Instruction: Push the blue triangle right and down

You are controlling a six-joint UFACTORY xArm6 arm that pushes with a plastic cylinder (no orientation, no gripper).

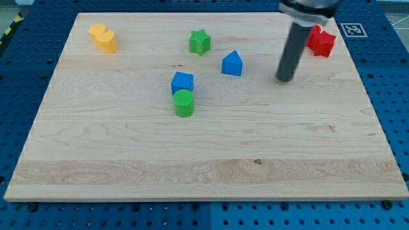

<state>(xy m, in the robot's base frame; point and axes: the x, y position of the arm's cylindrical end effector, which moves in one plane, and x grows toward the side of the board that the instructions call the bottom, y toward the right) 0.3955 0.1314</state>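
The blue triangle (232, 64) sits on the wooden board (204, 160), above the middle. My tip (284, 80) rests on the board to the right of the blue triangle and slightly lower, about a block's width or more apart from it. The dark rod rises from the tip to the view's top right.
A blue cube (182, 82) touches a green cylinder (184, 103) just below it, left of the triangle. A green star (199, 42) lies up left. A yellow block (103, 38) is at the top left. A red block (321, 41) is behind the rod.
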